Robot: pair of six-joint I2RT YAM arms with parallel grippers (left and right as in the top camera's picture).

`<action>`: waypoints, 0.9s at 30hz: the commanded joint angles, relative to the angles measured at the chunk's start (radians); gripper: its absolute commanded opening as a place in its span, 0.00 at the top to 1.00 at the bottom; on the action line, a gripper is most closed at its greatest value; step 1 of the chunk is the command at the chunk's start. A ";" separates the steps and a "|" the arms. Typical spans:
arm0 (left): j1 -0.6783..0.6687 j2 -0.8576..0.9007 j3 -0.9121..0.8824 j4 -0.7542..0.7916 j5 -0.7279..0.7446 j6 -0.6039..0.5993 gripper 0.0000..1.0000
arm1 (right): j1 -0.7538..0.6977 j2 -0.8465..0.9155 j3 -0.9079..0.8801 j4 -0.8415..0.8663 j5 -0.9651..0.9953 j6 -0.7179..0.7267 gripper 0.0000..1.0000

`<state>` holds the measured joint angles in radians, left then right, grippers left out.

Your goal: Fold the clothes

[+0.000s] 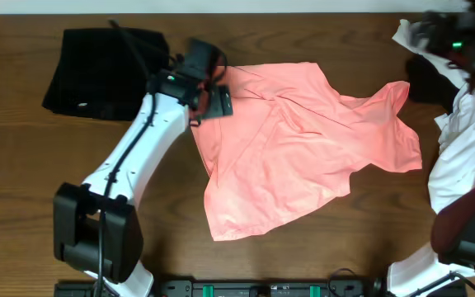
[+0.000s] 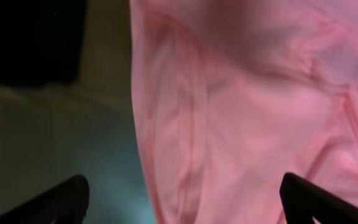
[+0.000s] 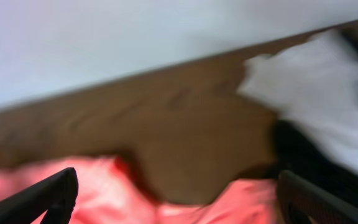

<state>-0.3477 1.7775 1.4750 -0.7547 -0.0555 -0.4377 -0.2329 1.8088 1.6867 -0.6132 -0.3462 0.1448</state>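
Note:
The salmon-pink T-shirt (image 1: 303,148) lies crumpled and spread across the middle of the table. My left gripper (image 1: 213,95) hovers over its upper left edge. In the left wrist view it (image 2: 182,205) is open, its fingers (image 2: 55,202) wide apart, with the shirt's hem (image 2: 260,112) below them and nothing held. My right gripper (image 1: 453,37) is at the far right back corner, blurred. In the right wrist view it (image 3: 176,202) is open and empty, looking over the shirt's right sleeve (image 3: 92,186) from above.
A folded black garment (image 1: 101,74) lies at the back left. White cloth (image 1: 411,37) and black cloth (image 1: 431,78) are heaped at the back right, also in the right wrist view as white cloth (image 3: 316,87). The table's far edge meets a white wall (image 3: 135,43).

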 commanded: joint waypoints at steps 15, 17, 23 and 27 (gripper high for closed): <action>0.022 0.229 0.002 0.312 0.015 -0.073 0.08 | 0.209 0.002 -0.014 -0.139 -0.085 -0.107 0.01; 0.022 0.261 0.002 0.336 0.022 -0.073 0.16 | 0.229 0.022 -0.024 -0.101 -0.059 -0.131 0.01; 0.023 0.294 0.002 0.385 0.018 -0.072 0.22 | 0.269 0.116 -0.042 0.056 -0.070 -0.145 0.04; 0.024 0.294 0.002 0.430 0.016 -0.072 0.22 | 0.286 0.188 -0.042 0.130 -0.070 -0.151 0.07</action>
<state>-0.3256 2.0720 1.4742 -0.3454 -0.0322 -0.5045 0.0376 1.9392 1.6573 -0.5095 -0.4118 0.0196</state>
